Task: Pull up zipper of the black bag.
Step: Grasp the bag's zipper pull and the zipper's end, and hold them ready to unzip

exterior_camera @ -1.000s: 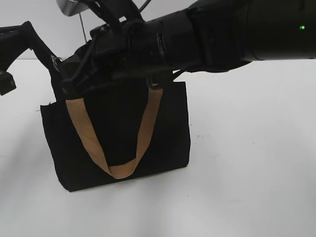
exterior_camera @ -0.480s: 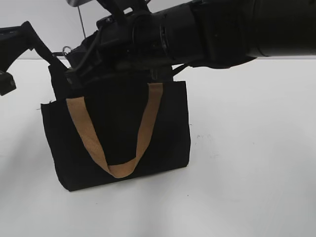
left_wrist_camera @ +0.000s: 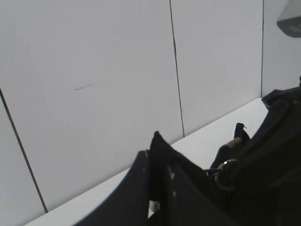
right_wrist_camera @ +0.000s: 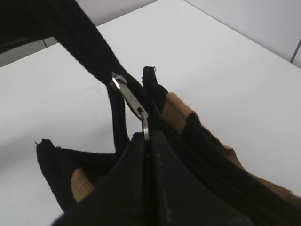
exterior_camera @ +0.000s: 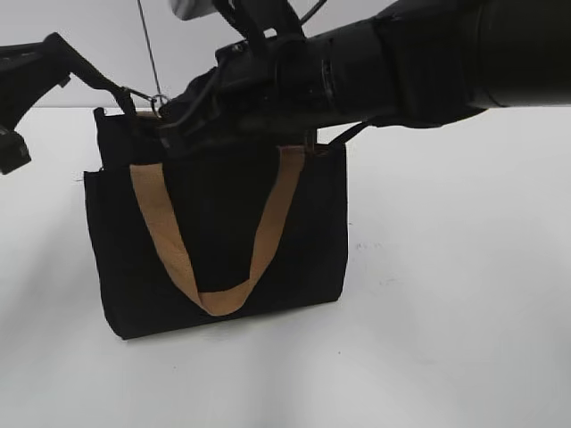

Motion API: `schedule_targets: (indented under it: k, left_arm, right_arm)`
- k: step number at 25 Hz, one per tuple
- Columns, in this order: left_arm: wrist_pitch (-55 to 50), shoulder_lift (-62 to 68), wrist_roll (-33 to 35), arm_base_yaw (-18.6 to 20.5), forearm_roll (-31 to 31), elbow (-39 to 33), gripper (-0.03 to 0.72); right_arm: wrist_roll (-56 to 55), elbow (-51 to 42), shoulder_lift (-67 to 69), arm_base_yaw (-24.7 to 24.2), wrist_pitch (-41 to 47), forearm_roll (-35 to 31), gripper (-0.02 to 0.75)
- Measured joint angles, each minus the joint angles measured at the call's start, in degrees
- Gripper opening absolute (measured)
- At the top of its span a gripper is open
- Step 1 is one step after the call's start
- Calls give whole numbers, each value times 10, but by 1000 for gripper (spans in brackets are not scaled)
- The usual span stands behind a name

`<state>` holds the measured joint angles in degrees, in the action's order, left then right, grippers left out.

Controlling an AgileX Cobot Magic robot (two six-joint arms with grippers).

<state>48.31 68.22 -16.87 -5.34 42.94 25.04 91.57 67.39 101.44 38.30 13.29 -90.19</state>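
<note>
The black bag (exterior_camera: 223, 241) stands upright on the white table, its tan handle (exterior_camera: 268, 223) hanging down the front. My left gripper (exterior_camera: 55, 46) is shut on a black fabric tab at the bag's top left end and holds it taut; the left wrist view (left_wrist_camera: 156, 153) shows fabric between the jaws. My right gripper (exterior_camera: 169, 132) reaches across the bag's top and is shut on the silver zipper pull (right_wrist_camera: 132, 101). The pull's ring shows near the bag's top left (exterior_camera: 157, 99). The right wrist view shows the jaws (right_wrist_camera: 149, 141) closed on the pull's end.
The white table (exterior_camera: 446, 294) spreads to the right and front of the bag. A white panelled wall (left_wrist_camera: 94, 70) stands behind. My right arm (exterior_camera: 401, 62) covers the bag's top edge in the exterior view.
My right gripper has moved to the right and slightly up along the bag's top. The bag's top left end has lifted and the bag has shifted a little right.
</note>
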Motion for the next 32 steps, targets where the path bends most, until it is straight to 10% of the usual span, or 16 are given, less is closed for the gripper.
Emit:
schedule_targets:
  k: [32]
  left_arm:
    - [0, 0, 60, -2, -68, -5, 8]
  right_arm:
    - [-169, -3, -4, -59, 46, 158, -1]
